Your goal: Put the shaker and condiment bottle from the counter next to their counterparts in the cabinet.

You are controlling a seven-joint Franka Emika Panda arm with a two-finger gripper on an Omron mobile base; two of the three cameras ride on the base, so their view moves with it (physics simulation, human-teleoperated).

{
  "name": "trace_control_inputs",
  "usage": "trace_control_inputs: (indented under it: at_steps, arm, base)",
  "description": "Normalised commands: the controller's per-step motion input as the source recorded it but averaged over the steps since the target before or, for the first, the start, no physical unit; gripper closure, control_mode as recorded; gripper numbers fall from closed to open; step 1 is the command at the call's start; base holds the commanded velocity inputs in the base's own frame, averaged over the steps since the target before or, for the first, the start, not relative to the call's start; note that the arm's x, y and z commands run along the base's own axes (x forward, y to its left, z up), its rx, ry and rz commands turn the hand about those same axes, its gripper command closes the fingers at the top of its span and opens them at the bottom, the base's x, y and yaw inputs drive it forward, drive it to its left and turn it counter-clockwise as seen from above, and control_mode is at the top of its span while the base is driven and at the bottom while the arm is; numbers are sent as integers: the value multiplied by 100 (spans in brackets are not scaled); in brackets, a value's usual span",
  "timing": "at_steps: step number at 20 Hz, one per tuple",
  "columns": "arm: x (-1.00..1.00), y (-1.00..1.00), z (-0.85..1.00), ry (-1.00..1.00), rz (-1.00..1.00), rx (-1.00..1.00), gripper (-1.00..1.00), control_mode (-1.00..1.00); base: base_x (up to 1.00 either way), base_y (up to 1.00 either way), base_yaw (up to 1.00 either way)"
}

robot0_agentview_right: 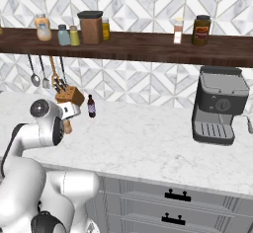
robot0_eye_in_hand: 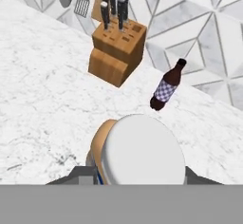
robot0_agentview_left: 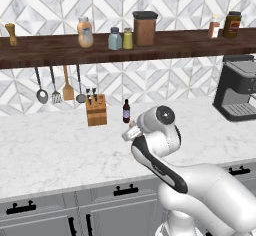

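Note:
My gripper [robot0_agentview_right: 67,120] hangs low over the marble counter [robot0_agentview_left: 45,145], shut on the condiment bottle [robot0_eye_in_hand: 137,159]. The hand view looks down onto that bottle's pale cap, with its orange-tan side showing at the left; the fingertips show on either side of it. On the cabinet [robot0_agentview_left: 45,47], the dark wooden shelf, stands the counterpart orange-tan bottle [robot0_agentview_left: 85,32] at the left. A little to its right, the pale blue-grey shaker [robot0_agentview_left: 115,39] stands right beside the yellow-green shaker [robot0_agentview_left: 128,38].
A wooden knife block [robot0_agentview_left: 96,110] and a slim dark purple-labelled bottle [robot0_agentview_left: 126,111] stand at the counter's back, just beyond the gripper. Utensils [robot0_agentview_left: 56,85] hang under the shelf. A brown canister [robot0_agentview_left: 145,28] and jars [robot0_agentview_left: 232,24] share the shelf. A coffee machine [robot0_agentview_left: 239,90] stands at the right.

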Motion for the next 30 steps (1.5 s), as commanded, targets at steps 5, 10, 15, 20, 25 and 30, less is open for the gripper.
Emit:
trace_control_inputs:
  at_steps: [5, 10, 15, 20, 25, 30]
  arm:
    - [0, 0, 64, 0, 0, 6, 100, -100]
    - [0, 10, 62, 2, 0, 0, 100, -100]
    - [0, 19, 60, 5, 0, -1, 100, -100]
    - [-4, 22, 66, 0, 0, 0, 100, -100]
    - [-11, 18, 62, 0, 0, 0, 100, -100]
    - [-18, 9, 61, 0, 0, 0, 100, -100]
  base:
    - [0, 0, 0]
    - [0, 0, 0]
    - [0, 0, 0]
    - [0, 0, 0]
    - [0, 0, 0]
    - [0, 0, 0]
